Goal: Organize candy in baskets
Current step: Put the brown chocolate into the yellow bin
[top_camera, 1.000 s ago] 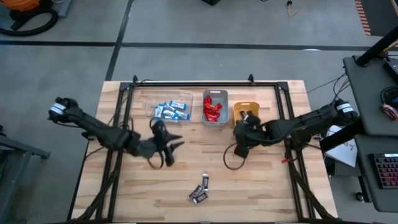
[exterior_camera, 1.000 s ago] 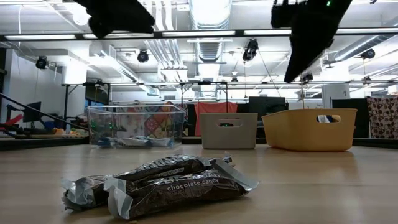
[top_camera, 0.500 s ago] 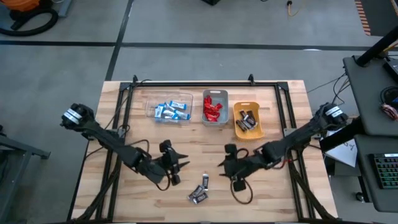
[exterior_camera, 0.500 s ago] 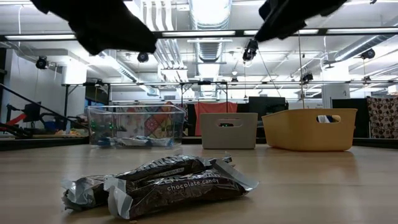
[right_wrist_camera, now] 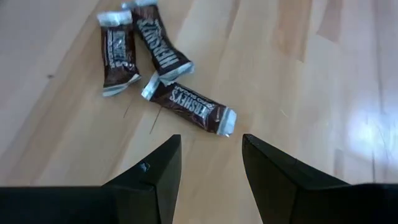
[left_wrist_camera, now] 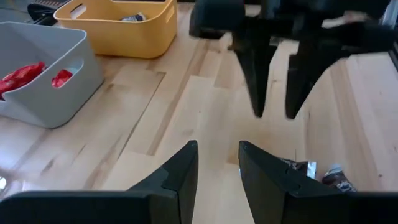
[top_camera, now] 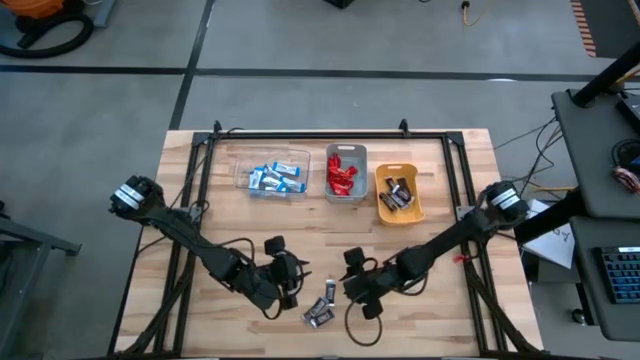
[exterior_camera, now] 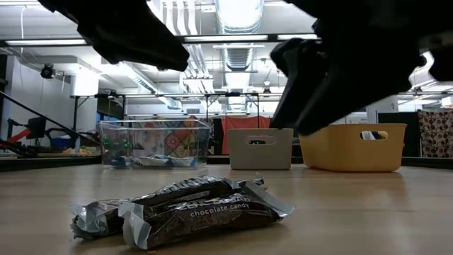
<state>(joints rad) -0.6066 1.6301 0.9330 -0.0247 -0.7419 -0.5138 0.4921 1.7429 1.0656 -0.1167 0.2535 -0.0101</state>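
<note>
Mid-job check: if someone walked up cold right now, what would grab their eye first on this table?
Both arms converge on the table's near middle: the left gripper and right gripper, both open and empty, flank three loose dark brown bars. Behind them, along the far edge, stand the clear bin with blue-and-white bars, the grey bin with red wrappers, and the yellow bin.

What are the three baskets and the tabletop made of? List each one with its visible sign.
Clear basket: looks like transparent hard plastic; the room shows through its walls.
Grey basket: seems matte moulded plastic, with a cut-out handle slot.
Yellow basket: likely matte plastic too, smooth with rounded corners.
Tabletop: light wood strips, with visible grain and seams and a slight sheen.
</note>
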